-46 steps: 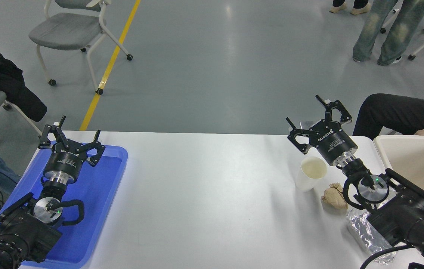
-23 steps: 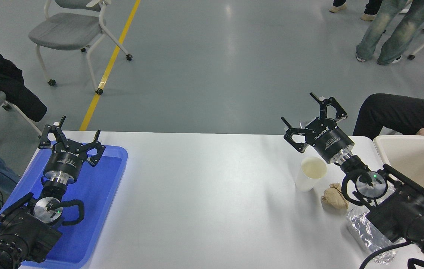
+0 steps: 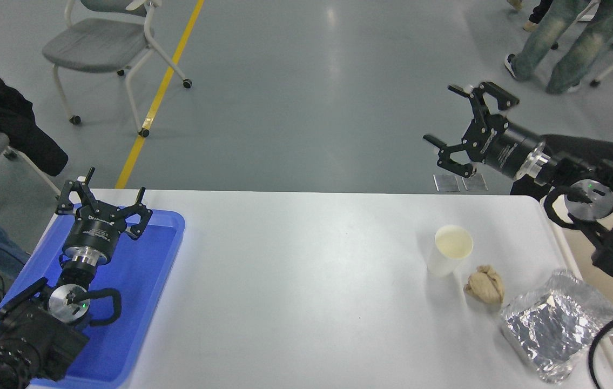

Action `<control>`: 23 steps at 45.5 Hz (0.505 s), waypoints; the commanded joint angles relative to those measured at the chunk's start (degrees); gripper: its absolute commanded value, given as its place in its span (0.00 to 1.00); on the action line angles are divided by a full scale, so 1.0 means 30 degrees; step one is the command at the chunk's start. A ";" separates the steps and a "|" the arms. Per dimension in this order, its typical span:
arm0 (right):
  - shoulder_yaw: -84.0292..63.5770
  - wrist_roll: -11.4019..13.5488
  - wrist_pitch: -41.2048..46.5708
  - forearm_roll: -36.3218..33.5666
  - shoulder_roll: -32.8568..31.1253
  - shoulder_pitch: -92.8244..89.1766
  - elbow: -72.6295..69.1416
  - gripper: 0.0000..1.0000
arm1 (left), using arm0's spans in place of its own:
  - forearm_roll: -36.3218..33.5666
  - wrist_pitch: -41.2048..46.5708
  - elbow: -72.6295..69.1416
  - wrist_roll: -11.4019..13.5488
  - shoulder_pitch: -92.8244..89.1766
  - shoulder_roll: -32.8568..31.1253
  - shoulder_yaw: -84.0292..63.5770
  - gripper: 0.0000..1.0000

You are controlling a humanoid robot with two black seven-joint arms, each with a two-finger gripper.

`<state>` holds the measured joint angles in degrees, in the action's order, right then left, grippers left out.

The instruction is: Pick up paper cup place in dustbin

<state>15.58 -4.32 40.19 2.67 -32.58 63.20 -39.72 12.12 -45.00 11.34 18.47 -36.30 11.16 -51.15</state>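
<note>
The paper cup (image 3: 449, 252) stands upright on the white table (image 3: 295, 281) at the right, white with a cream inside. My right gripper (image 3: 442, 114) is open and empty, raised high above the table's far edge, well beyond and above the cup, pointing left. The dustbin (image 3: 564, 249) is at the table's right edge; only a strip of its beige rim and wall shows beside my right arm. My left gripper (image 3: 114, 185) is open and parked over the blue tray (image 3: 144, 281) at the lower left.
A crumpled tan paper ball (image 3: 484, 286) lies just right of the cup. A crinkled silver foil bag (image 3: 554, 324) lies at the front right. A person's dark sleeve is behind my right arm. Chairs and legs are on the floor beyond.
My right arm has lifted and swung up and to the right, away from the cup, uncovering the foil bag. The gripper stays open. The cup has not moved.
</note>
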 commanded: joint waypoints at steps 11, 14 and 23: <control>-1.2979 0.0032 0.0607 0.5613 -0.2938 1.0042 -0.5330 1.00 | 0.0002 0.0000 0.0000 -0.0006 0.0001 0.0000 0.0000 1.00; -1.4766 0.0120 0.0667 0.5935 -0.2851 1.1448 -0.6296 1.00 | 0.0002 0.0000 -0.0001 -0.0006 0.0001 0.0000 0.0000 1.00; -1.8988 0.0530 0.0638 0.7574 -0.2616 1.5171 -1.0339 1.00 | 0.0002 0.0000 0.0000 -0.0006 0.0001 0.0000 0.0000 1.00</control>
<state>-25.13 -3.80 41.76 18.50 -40.19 94.61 -58.18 12.12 -45.00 11.32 18.45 -36.30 11.16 -51.17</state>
